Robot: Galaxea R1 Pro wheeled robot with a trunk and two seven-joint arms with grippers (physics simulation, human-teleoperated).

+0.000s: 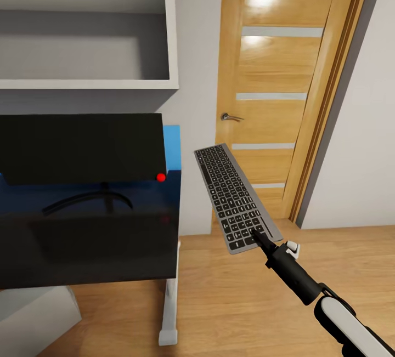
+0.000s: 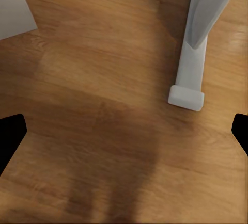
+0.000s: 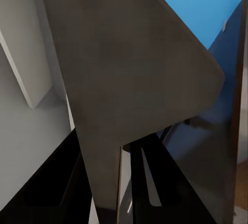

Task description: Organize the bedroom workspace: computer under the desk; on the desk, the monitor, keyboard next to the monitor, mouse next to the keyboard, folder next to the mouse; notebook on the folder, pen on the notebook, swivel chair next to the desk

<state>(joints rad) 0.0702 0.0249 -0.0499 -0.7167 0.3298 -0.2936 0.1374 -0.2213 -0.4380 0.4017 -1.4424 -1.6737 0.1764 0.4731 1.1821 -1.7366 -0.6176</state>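
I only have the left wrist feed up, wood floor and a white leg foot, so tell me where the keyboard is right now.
Observer: In the head view the keyboard is off the desk, held in the air by the right gripper at its near end, to the right of the desk.
Operator: Is the monitor on the desk?
Observer: Yes, the monitor stands on the desk top towards the back, its red dot at the lower right corner.
Operator: Any free desk in front of it?
Observer: The black top in front of the monitor stand looks bare in the head view.
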